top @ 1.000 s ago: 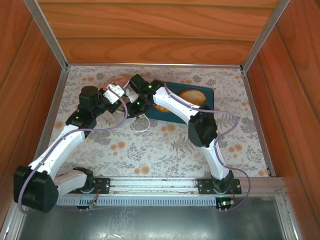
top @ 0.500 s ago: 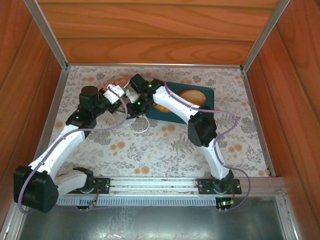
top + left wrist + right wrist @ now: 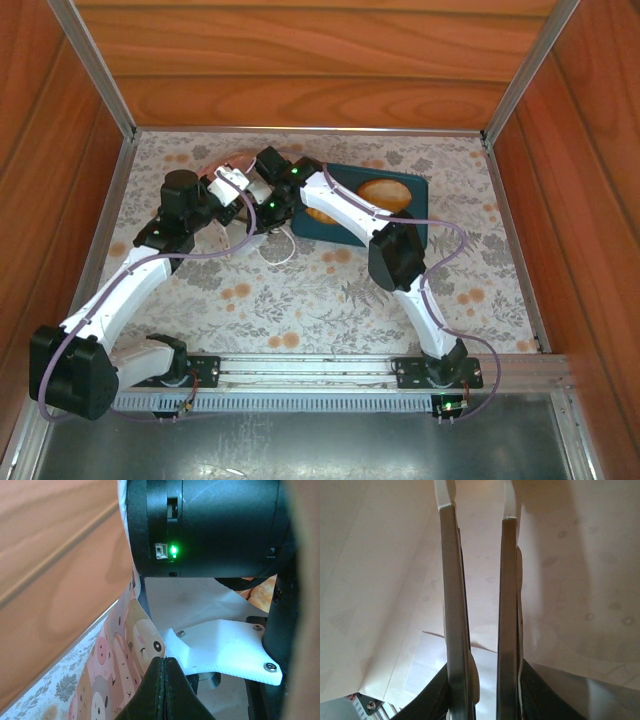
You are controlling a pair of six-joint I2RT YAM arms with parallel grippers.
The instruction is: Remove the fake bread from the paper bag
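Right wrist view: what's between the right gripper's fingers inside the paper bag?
In the right wrist view, the gap between the right gripper's fingers is bare; the paper bag's pale inner wall shows behind.

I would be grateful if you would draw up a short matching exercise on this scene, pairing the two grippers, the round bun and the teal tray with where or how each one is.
Things:
1. left gripper
2. right gripper
3. round bun
4. teal tray

Places or states:
A. lying on the teal tray
B. jaws apart, inside the paper bag
C. on the table, to the right of the paper bag
D. shut on the paper bag's patterned edge

Pairs: 1-D, 2-B, 3-A, 4-C.
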